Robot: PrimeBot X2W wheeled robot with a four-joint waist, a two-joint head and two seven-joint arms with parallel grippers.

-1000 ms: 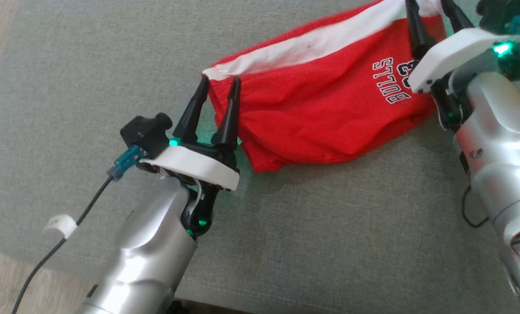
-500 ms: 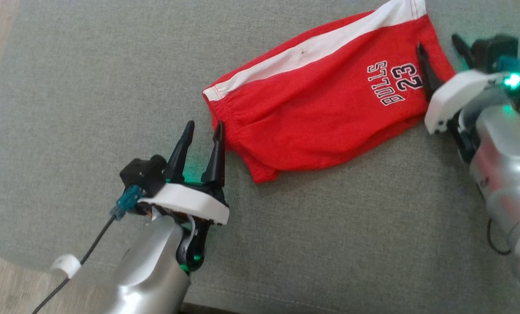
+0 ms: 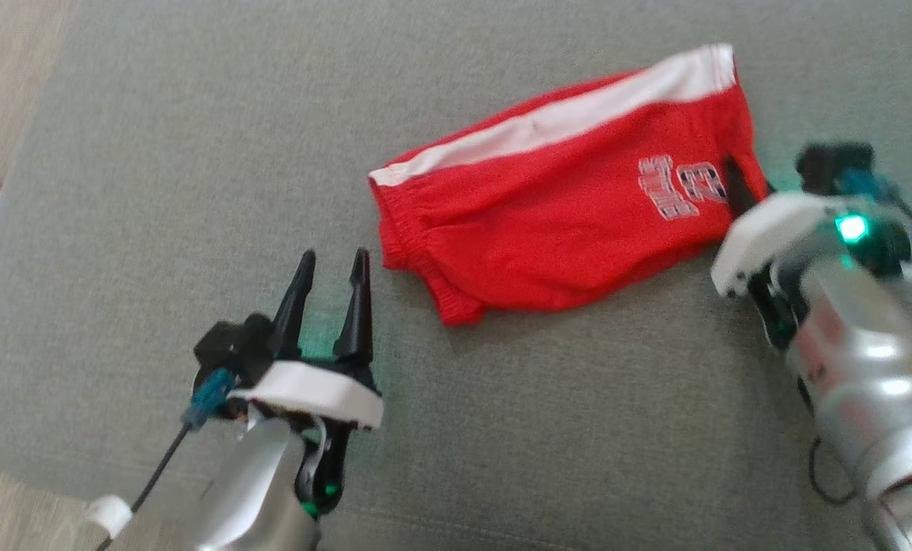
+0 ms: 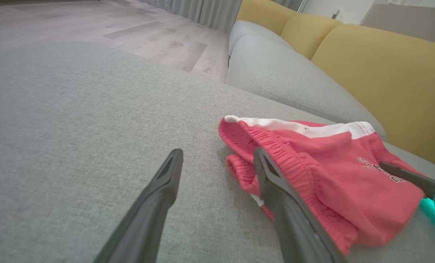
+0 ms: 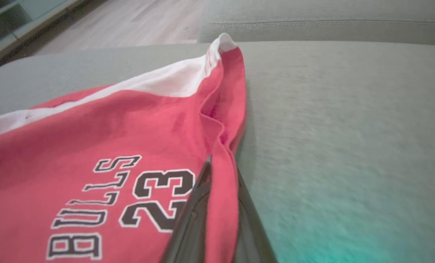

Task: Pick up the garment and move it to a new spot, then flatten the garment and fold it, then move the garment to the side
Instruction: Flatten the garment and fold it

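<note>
1. Head view: one pair of red fabric shorts [image 3: 563, 229], with a white side stripe and a "BULLS 23" print, lies flat on the grey woven seat cushion [image 3: 157, 191] between two grippers. The left gripper [image 3: 333, 256] stands spread and empty, just short of the waistband. Half a second ago one of its fingers touched that edge. The right gripper [image 3: 734, 180] sits at the leg hem.
2. Left wrist view: its two dark fingers are wide apart with nothing between them, and the shorts lie just beyond the right-hand one. Behind are three yellow back cushions [image 4: 385, 84], a second grey seat cushion [image 4: 287, 76] and a wooden floor [image 4: 93, 22].
3. Right wrist view: its two fingers are pinched together on a fold of the hem beside the number. Half a second ago they stood apart.
</note>
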